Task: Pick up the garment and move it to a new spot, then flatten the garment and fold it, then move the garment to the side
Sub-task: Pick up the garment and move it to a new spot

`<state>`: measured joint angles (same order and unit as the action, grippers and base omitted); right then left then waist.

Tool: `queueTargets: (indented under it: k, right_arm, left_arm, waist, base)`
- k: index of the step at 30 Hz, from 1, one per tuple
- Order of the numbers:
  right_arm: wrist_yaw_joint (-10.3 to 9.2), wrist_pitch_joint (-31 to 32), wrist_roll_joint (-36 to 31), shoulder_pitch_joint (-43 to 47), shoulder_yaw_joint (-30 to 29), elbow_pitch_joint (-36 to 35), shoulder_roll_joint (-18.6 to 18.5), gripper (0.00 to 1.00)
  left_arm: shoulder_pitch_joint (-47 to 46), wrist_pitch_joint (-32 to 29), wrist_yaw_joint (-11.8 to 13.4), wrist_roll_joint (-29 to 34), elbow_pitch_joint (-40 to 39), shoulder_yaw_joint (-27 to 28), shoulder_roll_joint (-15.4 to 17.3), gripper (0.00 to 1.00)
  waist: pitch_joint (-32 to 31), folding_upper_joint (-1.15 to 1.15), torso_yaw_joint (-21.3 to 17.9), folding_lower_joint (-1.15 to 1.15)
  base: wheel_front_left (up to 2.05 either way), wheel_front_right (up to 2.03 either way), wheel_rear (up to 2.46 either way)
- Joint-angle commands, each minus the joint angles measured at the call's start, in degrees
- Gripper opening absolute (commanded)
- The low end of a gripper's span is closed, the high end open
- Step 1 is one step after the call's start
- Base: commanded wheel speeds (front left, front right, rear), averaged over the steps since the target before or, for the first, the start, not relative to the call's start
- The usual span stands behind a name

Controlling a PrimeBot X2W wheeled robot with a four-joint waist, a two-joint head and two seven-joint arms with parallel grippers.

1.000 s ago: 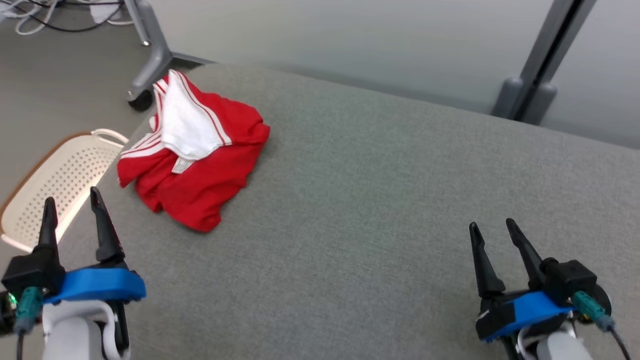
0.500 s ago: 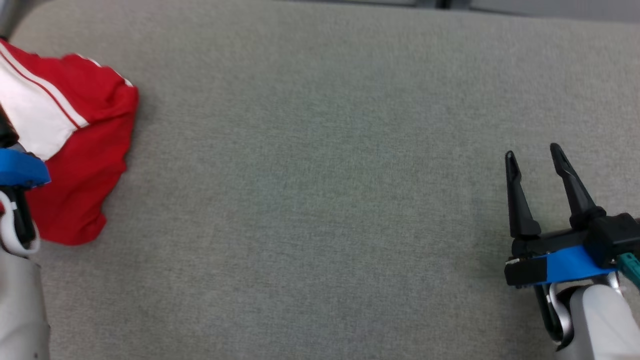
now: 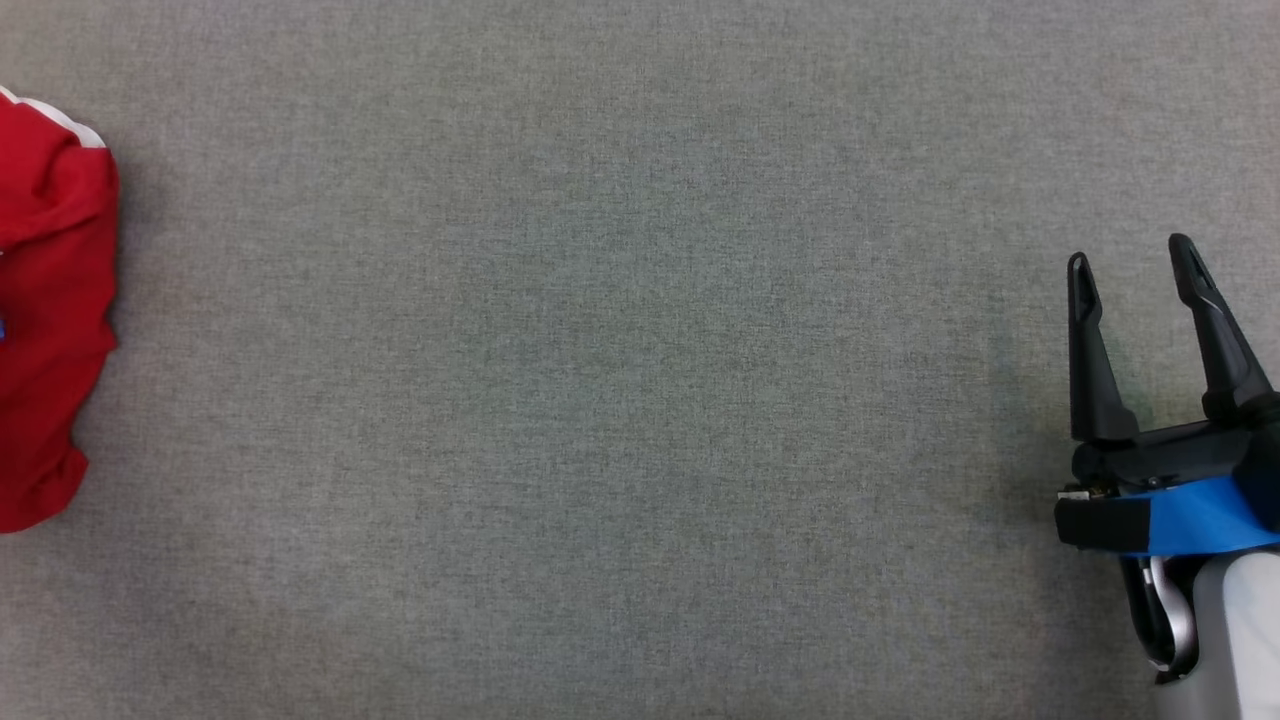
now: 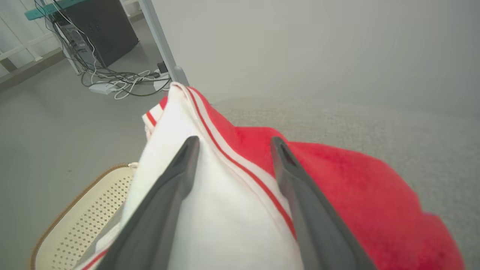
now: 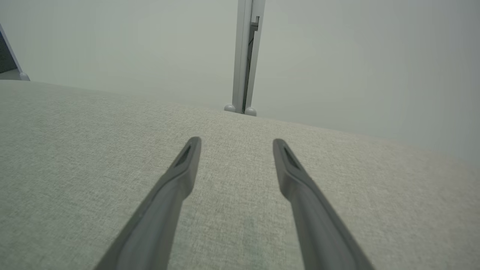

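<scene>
The red-and-white garment (image 3: 50,320) lies crumpled at the left edge of the gray bench (image 3: 600,350), the left tool (image 4: 234,141) released above its white panel, the right tool (image 3: 1129,252) released, well apart.

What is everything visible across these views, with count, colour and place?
garment: one, red with white panel and stripes, crumpled at the surface's left end
padded surface: one, grey fabric, beneath garment and pincers
basket: one, cream with brown rim, beside the garment's end
cables: one tangle, black and white, on the floor
cabinet: one, black, behind the cables
posts: two, grey, one by the cables, one beyond the surface's far edge
left pincer: one, dark fingers, open, over the garment's white panel
right pincer: one, dark fingers, blue band, open, above bare surface
</scene>
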<state>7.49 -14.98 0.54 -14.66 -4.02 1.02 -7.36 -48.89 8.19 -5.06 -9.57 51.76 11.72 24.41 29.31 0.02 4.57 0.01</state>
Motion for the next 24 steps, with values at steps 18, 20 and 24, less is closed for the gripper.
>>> queueTargets:
  k: [18, 20, 24]
  right_arm:
    - [0.01, 0.6, 0.4, 0.5, 1.7, -0.5, -0.2, 1.0]
    - [0.01, 0.5, 0.5, 0.6, 1.9, 0.0, 0.0, 1.0]
    - [0.01, 0.2, 0.9, 0.8, 2.4, 1.2, 0.9, 1.0]
  left_arm:
    - [-5.6, -5.6, -2.4, -4.0, 15.7, -2.8, -0.3, 0.0]
    - [-6.3, -2.7, -2.5, -3.7, 14.9, -3.3, 0.3, 0.0]
    - [-7.6, 2.3, -2.5, -3.4, 13.7, -4.6, 1.5, 0.0]
  waist:
    - [-1.5, -0.02, 0.4, -0.01]
    - [-2.2, -0.02, 0.3, -0.01]
    - [-4.3, -0.02, 0.0, -0.01]
  base:
    - [0.0, 0.0, 0.0]
    - [0.0, 0.0, 0.0]
    - [0.0, 0.0, 0.0]
